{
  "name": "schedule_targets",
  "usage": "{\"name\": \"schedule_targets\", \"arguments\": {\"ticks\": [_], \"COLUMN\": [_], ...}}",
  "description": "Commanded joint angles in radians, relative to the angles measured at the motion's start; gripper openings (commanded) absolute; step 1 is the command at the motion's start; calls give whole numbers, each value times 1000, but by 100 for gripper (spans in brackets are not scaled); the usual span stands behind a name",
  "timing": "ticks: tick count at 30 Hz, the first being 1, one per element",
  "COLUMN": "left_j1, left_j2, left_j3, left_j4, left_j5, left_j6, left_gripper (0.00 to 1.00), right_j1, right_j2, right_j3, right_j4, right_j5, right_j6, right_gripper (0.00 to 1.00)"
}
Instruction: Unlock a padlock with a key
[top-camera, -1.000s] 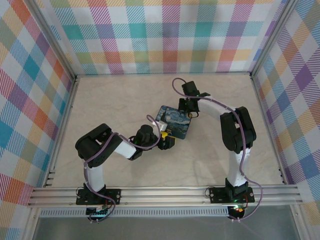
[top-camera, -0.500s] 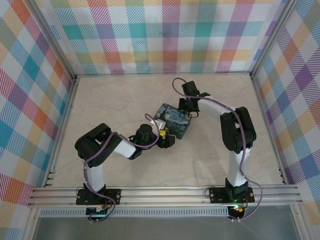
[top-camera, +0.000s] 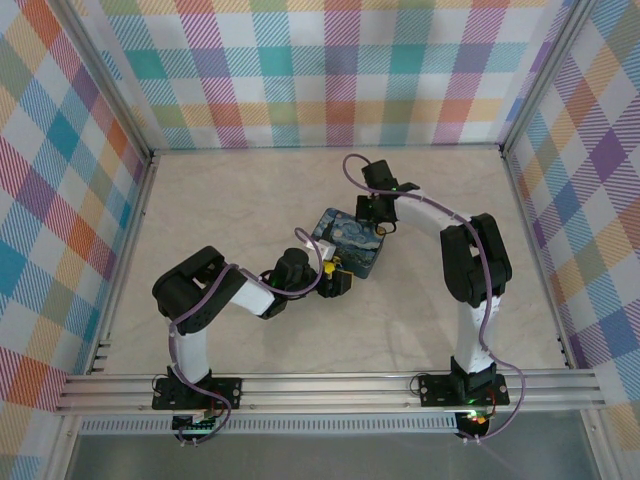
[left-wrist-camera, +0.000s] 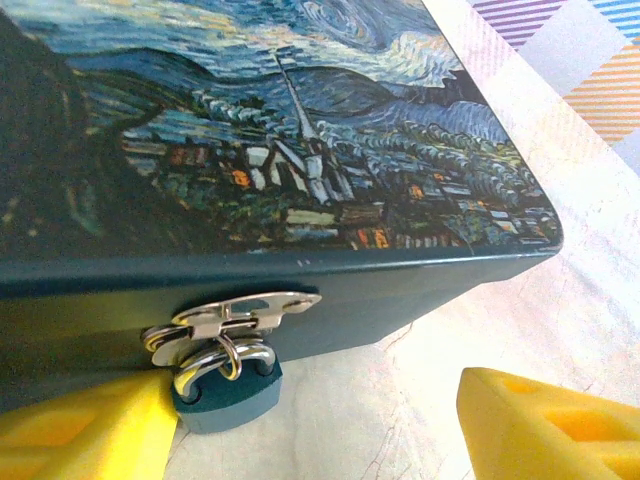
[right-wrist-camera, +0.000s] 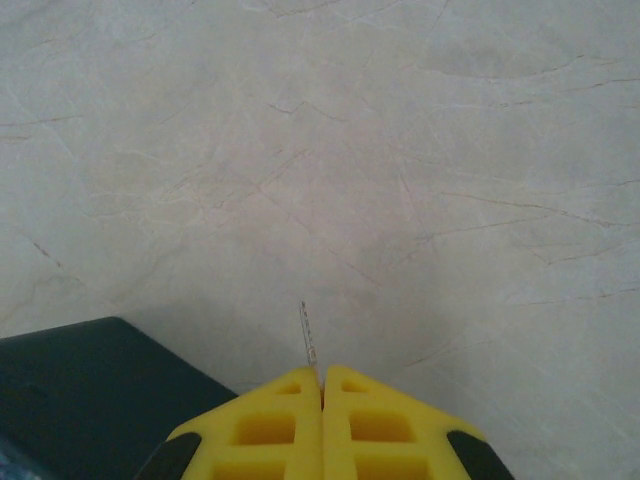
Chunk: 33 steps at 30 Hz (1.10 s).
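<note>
Pinching the key (right-wrist-camera: 310, 335) edge-on: right gripper (right-wrist-camera: 321, 385) is clenched on it at bottom centre of the right wrist view. A thin pale sliver sticks up past the yellow tips, over the marble-look table (right-wrist-camera: 450, 150). A dark corner of the box (right-wrist-camera: 90, 385) is at lower left.

Padlock (left-wrist-camera: 225, 385): dark teal body, silver shackle through the hasp (left-wrist-camera: 240, 312) on the box's front wall, lower left of the left wrist view. It hangs below the Starry Night lid (left-wrist-camera: 270, 130).

Left gripper (left-wrist-camera: 320, 440) is released, jaws spread wide. One yellow finger (left-wrist-camera: 80, 440) is against the padlock body, the other at lower right, well apart.

Top view: box (top-camera: 350, 243) mid-table, left gripper (top-camera: 338, 280) at its lower edge, right gripper (top-camera: 382, 222) just off its upper right corner.
</note>
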Motion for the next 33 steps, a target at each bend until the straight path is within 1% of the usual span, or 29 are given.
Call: {"name": "schedule_targets", "arguments": {"ticks": [1, 7, 13, 17, 22, 29, 33], "left_j1": [-1, 8, 12, 15, 18, 19, 25], "left_j2": [-22, -15, -7, -1, 21, 53, 69], "left_j3": [-1, 1, 5, 7, 16, 45, 38], "left_j4": [32, 42, 54, 56, 69, 73, 114], "left_j5": [21, 32, 45, 52, 70, 116, 108], "left_j6": [22, 6, -8, -11, -19, -20, -34], "left_gripper": [73, 73, 74, 75, 76, 79, 80], "right_j1": [2, -33, -60, -62, -41, -12, -12], "right_j2": [-40, -126, -240, -274, -250, -163, -144], "right_j3": [50, 14, -136, -234, -299, -262, -244], "right_j4": [-76, -113, -120, -104, -58, -26, -26], "right_j5": [23, 88, 169, 162, 98, 51, 49], "right_j6": [-14, 12, 59, 93, 130, 153, 149], "right_gripper": [0, 0, 0, 0, 0, 0, 0]}}
